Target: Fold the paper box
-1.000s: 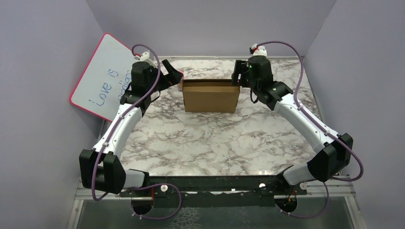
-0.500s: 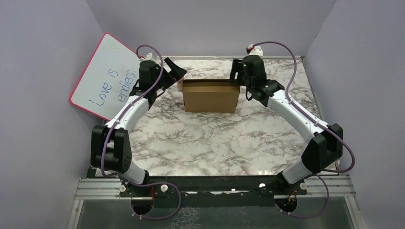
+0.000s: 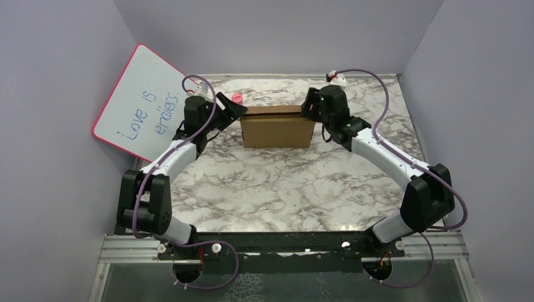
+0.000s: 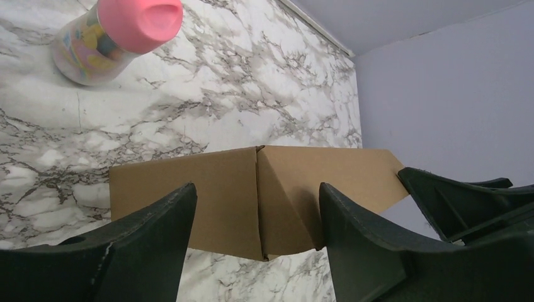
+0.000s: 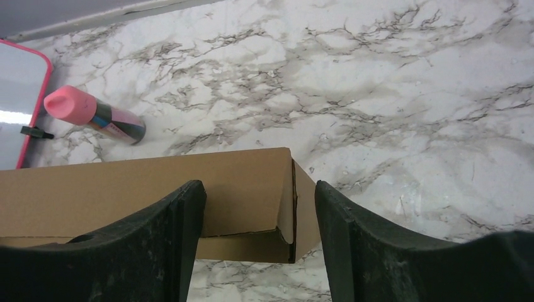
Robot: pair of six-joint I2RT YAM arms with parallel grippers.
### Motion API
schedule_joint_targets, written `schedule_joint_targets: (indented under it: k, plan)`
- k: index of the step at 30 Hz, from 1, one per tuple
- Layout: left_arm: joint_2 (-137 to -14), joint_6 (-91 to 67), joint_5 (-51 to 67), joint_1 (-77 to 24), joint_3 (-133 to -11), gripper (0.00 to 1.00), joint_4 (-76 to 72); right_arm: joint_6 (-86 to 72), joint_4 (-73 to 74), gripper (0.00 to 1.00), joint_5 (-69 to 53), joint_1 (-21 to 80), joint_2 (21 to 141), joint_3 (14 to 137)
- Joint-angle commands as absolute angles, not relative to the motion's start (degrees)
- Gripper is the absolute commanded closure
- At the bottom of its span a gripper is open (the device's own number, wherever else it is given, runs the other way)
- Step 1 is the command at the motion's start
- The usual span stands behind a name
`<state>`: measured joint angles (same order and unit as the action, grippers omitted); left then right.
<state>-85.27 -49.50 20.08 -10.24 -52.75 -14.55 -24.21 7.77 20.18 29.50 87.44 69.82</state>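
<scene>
Near the far edge of the worktop [image 3: 277, 182], the folded paper box [image 3: 278, 126] sat between the left gripper [image 3: 232, 107] and right gripper [image 3: 309, 106], both with fingers apart, apparently to steady its ends.

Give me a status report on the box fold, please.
Paper box looks not quite folded shut. Left gripper open at its left end, right gripper open at its right. Pink-capped bottle lies behind, clear.

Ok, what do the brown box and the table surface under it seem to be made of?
The plain brown rectangular box looks like matte cardboard, likely corrugated: dull tan faces, raw cut edges and a folded seam at its corner. The white grey-veined tabletop looks like marble, though it may be a printed laminate; its soft sheen does not settle which.
</scene>
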Motion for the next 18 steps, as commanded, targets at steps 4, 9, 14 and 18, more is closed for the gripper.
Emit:
schedule_joint_targets:
  k: [4, 9, 14, 18]
  plan:
    - [-82.3, -49.4, 22.3, -10.4, -47.9, 0.33, -16.5, -26.3, 4.9, 0.33, 16.4, 29.1, 85.9, 63.4]
    - [-82.0, -49.3, 21.4, -10.4, -46.1, 0.4, -17.2, -25.7, 4.5, 0.3, 15.0, 29.0, 84.2, 63.0]
    - [-81.5, -48.6, 20.2, -10.4, -44.5, 0.47, -17.5, -26.0, 3.8, 0.26, 11.0, 27.3, 81.2, 62.8]
    - [-81.2, -48.4, 19.1, -10.4, -43.5, 0.52, -17.9, -27.7, 4.2, 0.23, 7.8, 25.6, 79.5, 63.3]
